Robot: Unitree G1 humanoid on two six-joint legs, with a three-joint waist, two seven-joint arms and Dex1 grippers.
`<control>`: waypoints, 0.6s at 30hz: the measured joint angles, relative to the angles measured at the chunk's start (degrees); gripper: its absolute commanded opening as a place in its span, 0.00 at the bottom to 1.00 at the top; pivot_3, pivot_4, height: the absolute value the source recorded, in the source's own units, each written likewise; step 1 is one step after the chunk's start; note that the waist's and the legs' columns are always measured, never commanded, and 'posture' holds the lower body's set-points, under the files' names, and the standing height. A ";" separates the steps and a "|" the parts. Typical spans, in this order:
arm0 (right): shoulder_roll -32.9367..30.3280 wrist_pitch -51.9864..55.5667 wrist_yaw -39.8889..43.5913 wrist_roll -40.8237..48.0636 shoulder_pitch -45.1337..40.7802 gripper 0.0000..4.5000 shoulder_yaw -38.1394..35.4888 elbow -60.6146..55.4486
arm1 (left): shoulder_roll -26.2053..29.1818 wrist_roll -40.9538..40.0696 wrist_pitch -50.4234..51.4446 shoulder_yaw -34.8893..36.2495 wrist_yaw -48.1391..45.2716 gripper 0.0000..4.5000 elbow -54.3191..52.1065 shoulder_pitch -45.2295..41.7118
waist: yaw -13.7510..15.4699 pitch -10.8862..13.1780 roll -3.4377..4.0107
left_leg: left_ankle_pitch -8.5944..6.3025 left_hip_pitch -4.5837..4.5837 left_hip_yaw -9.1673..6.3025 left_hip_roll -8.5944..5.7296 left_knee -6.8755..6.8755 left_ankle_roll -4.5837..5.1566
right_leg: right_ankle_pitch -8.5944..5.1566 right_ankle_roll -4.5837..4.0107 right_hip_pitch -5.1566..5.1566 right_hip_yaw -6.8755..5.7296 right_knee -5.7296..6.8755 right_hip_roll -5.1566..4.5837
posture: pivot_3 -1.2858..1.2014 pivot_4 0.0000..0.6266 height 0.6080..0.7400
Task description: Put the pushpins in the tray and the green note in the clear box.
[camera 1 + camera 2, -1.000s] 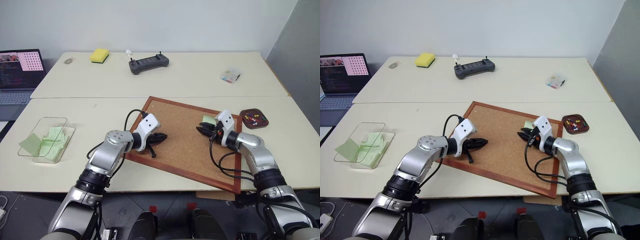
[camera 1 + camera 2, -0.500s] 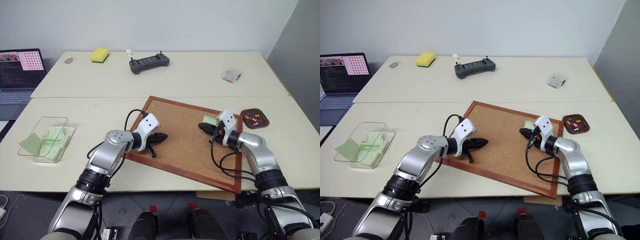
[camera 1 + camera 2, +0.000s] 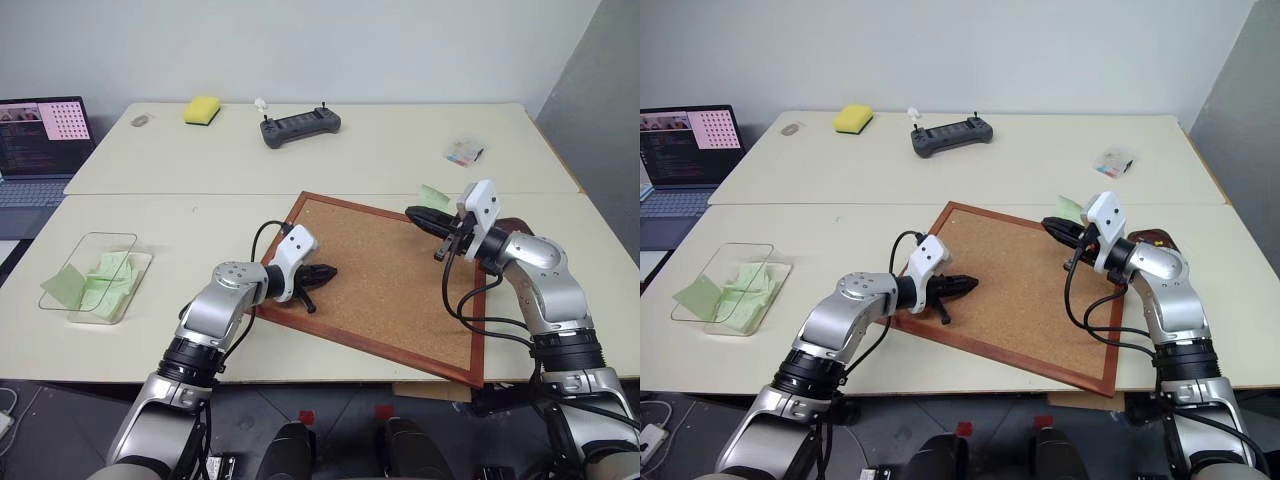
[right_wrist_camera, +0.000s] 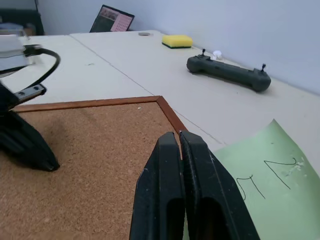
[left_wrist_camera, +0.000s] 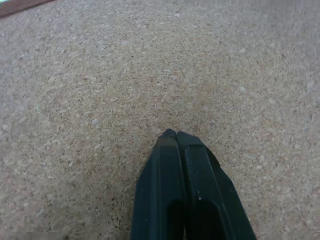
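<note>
Above the far right corner of a cork board lying askew on a cream worktop, the right gripper hangs in the air with its two black fingers pressed together on the edge of the green note, which sticks out sideways from the fingers toward the far side of the worktop. In the right wrist view the note shows faint pen marks on its face. The left gripper rests low over the board's near left part, its fingers closed against each other with nothing between them, tips close to the cork. The tray sits just off the board's right edge, largely hidden behind the right arm. The clear box lies near the worktop's left edge with pale-green slips inside, one leaning against its left side. A yellow sponge, a dark handheld controller and a small clear packet lie along the far side; a laptop stands at the far left corner.
</note>
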 measured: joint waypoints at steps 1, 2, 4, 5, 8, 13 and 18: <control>-0.28 -1.19 0.60 -0.58 0.53 0.00 0.76 -0.61 | -0.57 -2.29 2.38 1.62 -0.27 0.19 0.02 -0.57 | -0.07 0.06 -0.09 | 0.00 -0.06 -0.01 0.01 0.00 0.00 | 0.00 0.00 -0.06 -0.02 0.02 0.02 | 0.52 0.24 1.00; -0.56 -2.82 1.65 -1.74 1.16 0.00 2.02 -0.98 | -0.93 -5.90 5.99 4.53 -0.50 0.23 0.01 -2.25 | -0.19 0.17 -0.27 | 0.01 -0.18 -0.02 0.05 0.01 -0.01 | 0.01 0.00 -0.22 -0.03 0.06 0.06 | 0.52 0.24 1.00; -0.98 -5.12 2.62 -2.87 1.52 0.00 3.18 -1.15 | -0.74 -11.05 10.81 9.18 -1.21 0.31 -0.16 -5.06 | -0.21 0.20 -0.29 | 0.01 -0.40 -0.02 0.07 0.02 -0.02 | 0.01 -0.01 -0.41 -0.04 0.09 0.06 | 0.52 0.24 1.00; -1.29 -7.01 3.02 -3.92 1.56 0.00 3.81 -1.18 | -0.29 -13.90 13.53 11.85 -1.34 0.36 -0.39 -6.98 | -0.35 0.21 -0.28 | 0.02 -0.41 -0.02 0.08 0.02 -0.03 | 0.01 -0.01 -0.44 -0.03 0.08 0.06 | 0.52 0.24 1.00; -2.77 -12.79 4.43 -6.33 1.56 0.00 5.09 -1.18 | 0.26 -20.81 19.89 16.92 -1.65 0.48 -1.27 -10.42 | -0.49 0.21 -0.28 | 0.07 -0.42 -0.04 0.06 0.00 -0.14 | 0.01 -0.01 -0.44 0.01 0.03 0.03 | 0.52 0.24 1.00; -2.94 -22.93 7.29 -9.04 1.45 0.00 8.68 -0.48 | 0.13 -26.88 26.22 17.96 -2.45 0.70 -2.66 -10.84 | -0.27 0.22 -0.31 | 0.22 -0.43 -0.12 0.02 0.02 -0.44 | 0.01 -0.01 -0.43 0.02 0.02 -0.01 | 0.52 0.24 1.00; -2.03 -27.93 7.80 -10.93 -0.29 0.00 11.62 -0.47 | -2.57 -26.80 26.46 14.69 -1.34 0.87 -2.54 -10.85 | -0.26 0.22 -0.31 | 0.26 -0.43 -0.12 0.04 0.01 -0.51 | 0.01 -0.01 -0.44 0.01 0.02 0.00 | 0.52 0.24 1.00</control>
